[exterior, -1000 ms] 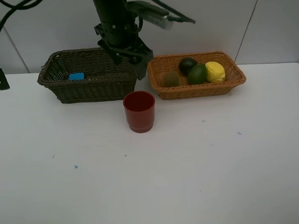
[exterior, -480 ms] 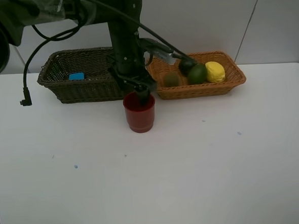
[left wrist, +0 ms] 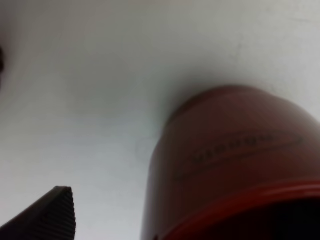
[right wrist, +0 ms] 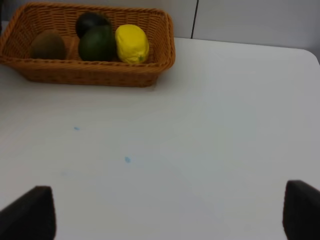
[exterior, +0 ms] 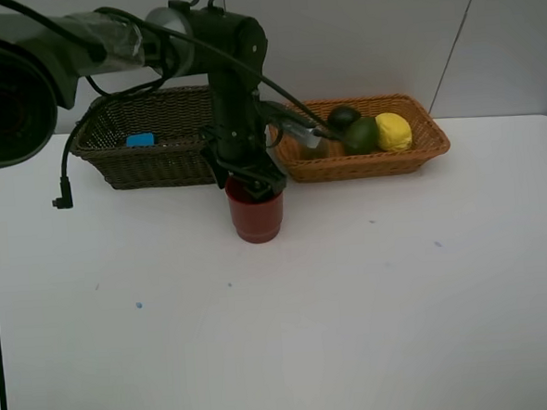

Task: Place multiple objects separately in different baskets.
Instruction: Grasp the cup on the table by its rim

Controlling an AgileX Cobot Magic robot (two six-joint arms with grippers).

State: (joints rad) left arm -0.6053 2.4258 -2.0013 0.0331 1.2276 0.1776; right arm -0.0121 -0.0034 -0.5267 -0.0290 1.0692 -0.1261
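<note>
Standing on the white table is a red cup, and everything else can be found from it. The left gripper hangs right over the cup's rim, with its jaws spread wide and nothing held between them. In the left wrist view the cup fills much of the picture, and one dark finger shows beside it, not touching it.

Just behind the cup, to one side, sits the dark basket with a blue eraser inside. Behind the cup on the other side sits the orange basket. Inside it are a yellow lemon, a green fruit, a dark fruit, and a brown kiwi, partly hidden by the arm in the high view.

The right gripper is well away from the cup, over bare table, with its jaws wide apart and empty.
</note>
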